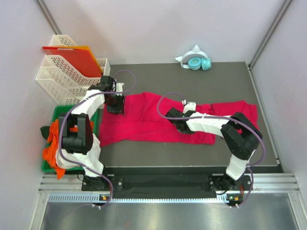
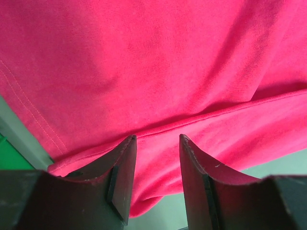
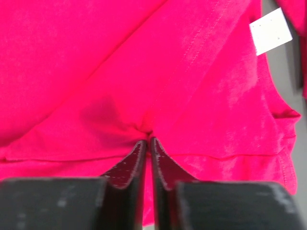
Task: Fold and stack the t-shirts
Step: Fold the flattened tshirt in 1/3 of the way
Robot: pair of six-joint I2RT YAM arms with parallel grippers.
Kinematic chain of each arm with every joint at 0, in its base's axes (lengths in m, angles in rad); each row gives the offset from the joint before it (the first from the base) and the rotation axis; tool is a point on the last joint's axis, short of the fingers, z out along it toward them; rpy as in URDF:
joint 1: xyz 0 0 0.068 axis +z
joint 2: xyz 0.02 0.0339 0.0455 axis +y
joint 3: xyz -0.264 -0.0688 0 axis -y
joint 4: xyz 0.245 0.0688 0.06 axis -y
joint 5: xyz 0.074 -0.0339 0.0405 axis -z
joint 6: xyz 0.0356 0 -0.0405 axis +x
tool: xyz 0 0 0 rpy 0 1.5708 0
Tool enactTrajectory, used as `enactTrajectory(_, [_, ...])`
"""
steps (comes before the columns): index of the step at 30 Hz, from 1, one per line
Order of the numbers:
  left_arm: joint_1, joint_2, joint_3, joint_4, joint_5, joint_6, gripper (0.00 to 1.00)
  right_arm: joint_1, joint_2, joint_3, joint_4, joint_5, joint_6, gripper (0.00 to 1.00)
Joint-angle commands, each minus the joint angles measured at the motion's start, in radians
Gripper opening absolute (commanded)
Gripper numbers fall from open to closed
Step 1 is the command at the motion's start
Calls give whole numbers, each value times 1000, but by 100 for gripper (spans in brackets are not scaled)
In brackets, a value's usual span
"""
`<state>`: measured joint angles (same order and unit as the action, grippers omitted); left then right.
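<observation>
Spread left to right across the middle of the worktop point(image 1: 201, 81): t-shirt point(image 1: 148, 120). Behind it, at the far edge: headphones point(image 1: 195, 62). Far left: stacked letter trays point(image 1: 62, 79), sheets point(image 1: 72, 53) in the top one; before them, crate point(image 1: 58, 112) with heaped clothes point(image 1: 52, 143) in it.

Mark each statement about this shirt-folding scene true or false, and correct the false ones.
1. The right gripper pinches the shirt. True.
2. The left gripper is shut. False: its fingers stand apart at the shirt's hem.
3. A white label shows on the shirt. True.
4. The headphones lie on the shirt. False: they lie at the far edge of the table, apart from the shirt.
5. The red-orange sheet lies flat on the table. False: it sits in the white trays.
</observation>
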<state>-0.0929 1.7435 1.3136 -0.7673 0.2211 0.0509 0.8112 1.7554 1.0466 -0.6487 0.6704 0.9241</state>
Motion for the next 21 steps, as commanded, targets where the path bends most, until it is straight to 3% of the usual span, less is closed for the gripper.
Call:
enactTrajectory(1, [2,-30,-4,3,24,-8,46,9,-31,3,-28,69,19,2])
enactTrajectory(11, [2,-24,-24,19,23,-17,46,2,-24,115,-83,158,-22,0])
enactTrajectory(21, [2,-24,-40,22,18,-17,46,-41,133,331,-43,140,-156,0])
